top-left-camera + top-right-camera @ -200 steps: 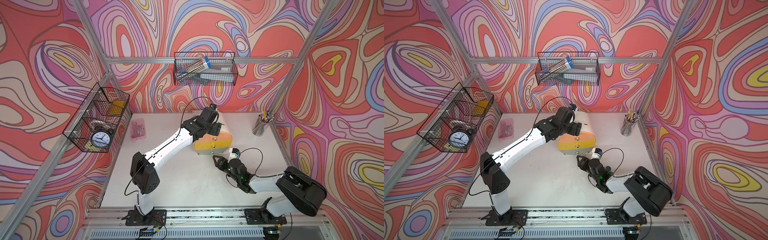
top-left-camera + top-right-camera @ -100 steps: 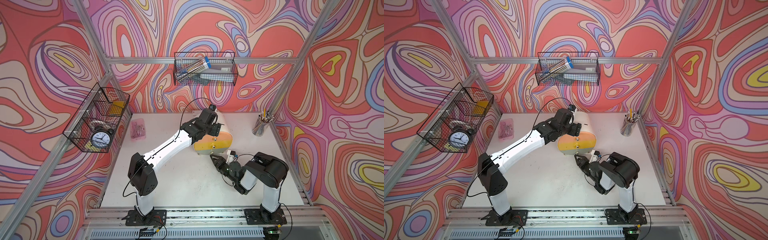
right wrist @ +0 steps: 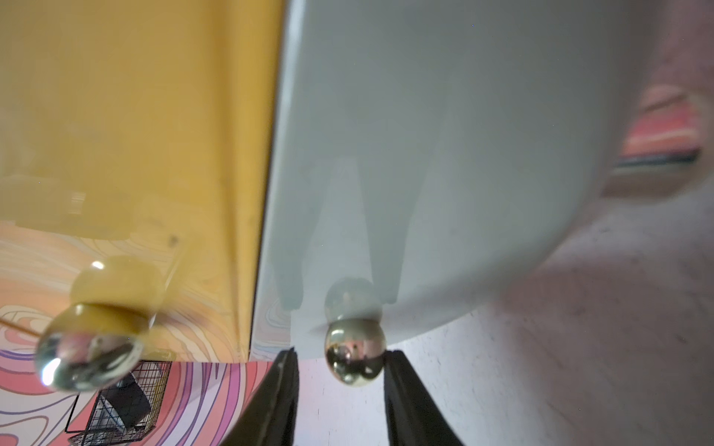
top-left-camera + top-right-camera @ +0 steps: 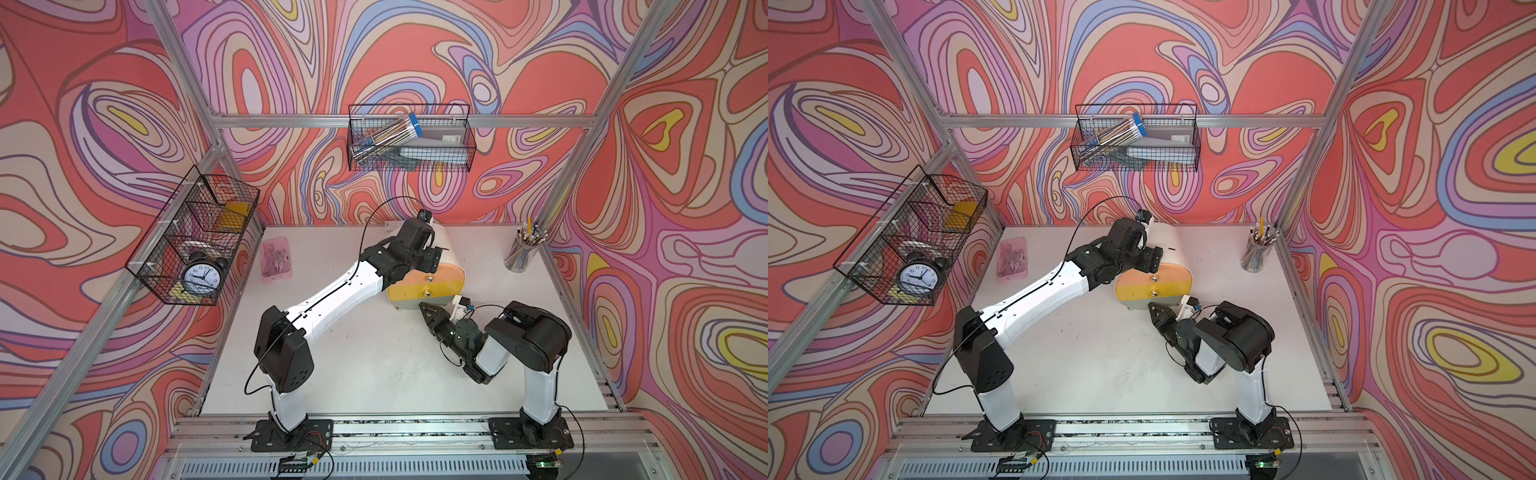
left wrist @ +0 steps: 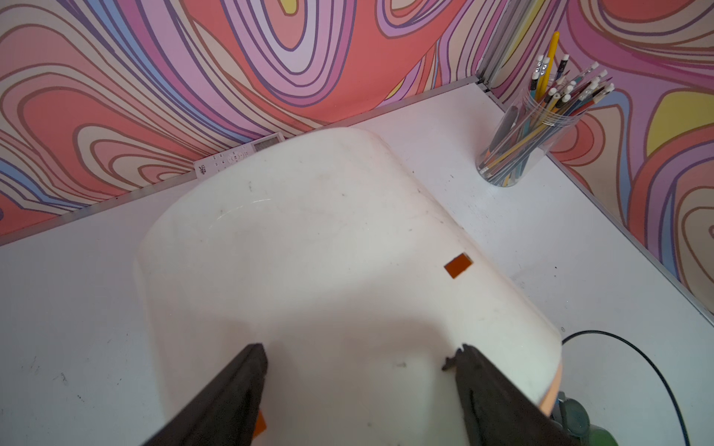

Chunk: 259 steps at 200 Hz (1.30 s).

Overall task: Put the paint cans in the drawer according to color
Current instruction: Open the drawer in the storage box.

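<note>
We show the drawer (image 5: 309, 251), long axis front-to-back, fronts (image 4: 428, 286) facing the right gripper (image 3: 340, 357), whose jaws flank 1 knob (image 3: 354, 357) unclamped; left gripper (image 5: 361, 351) spread wide.

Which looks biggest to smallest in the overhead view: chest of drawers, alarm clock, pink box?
1. Chest of drawers
2. Alarm clock and pink box look alike; the clock sits higher, nearer the camera, so unranked.

Both top views look down from high at the front over the whole table (image 4: 374, 365), sharing nearly everything, while the left wrist camera looks close across the top of the drawer (image 5: 309, 251) toward the back wall (image 5: 193, 77), and the right wrist camera sits almost against its grey-green front (image 3: 444, 154) and knob (image 3: 355, 359).
</note>
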### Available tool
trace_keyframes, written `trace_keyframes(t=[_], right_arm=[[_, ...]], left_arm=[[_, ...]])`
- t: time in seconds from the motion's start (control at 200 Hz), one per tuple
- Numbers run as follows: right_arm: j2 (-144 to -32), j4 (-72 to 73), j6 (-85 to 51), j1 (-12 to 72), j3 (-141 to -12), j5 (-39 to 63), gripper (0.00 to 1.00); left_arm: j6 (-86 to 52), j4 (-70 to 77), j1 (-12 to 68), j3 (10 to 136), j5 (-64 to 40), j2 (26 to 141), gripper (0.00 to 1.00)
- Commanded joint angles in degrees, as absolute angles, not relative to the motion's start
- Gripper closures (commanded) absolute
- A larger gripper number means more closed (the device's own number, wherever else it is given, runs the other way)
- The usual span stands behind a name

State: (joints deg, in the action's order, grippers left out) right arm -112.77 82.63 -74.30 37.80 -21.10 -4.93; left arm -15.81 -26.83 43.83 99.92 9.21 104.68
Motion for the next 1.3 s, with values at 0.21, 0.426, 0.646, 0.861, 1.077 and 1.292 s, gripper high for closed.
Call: trace_keyframes(t=[0.21,0.426,0.646,0.861,1.077,1.292], right_arm=[[-114.5,85.0,-71.9,37.0,-24.4,-7.6,0.79],[-112.3,85.2,-73.1,37.5,-20.2,-9.5,0.81],[-108.4,85.3,-73.7,42.2,-14.6,-13.2,0.81],[-107.1,85.3,-74.5,47.3,-11.1,-16.8,0.81],[-104.0,85.3,-74.8,54.4,-7.5,-23.2,0.82],[-100.2,85.3,-74.6,60.5,-5.5,-28.4,0.82]], left_arm=[[-15.6,-41.2,44.0,94.3,4.7,109.0,0.18],[-15.4,-41.1,43.8,94.8,5.2,109.9,0.18],[-15.9,-41.2,43.7,96.3,4.7,111.0,0.18],[-16.5,-41.2,43.6,96.5,4.3,111.9,0.18],[-16.5,-41.1,43.7,96.2,4.9,112.4,0.18],[-16.3,-41.3,43.7,96.2,5.3,112.2,0.18]])
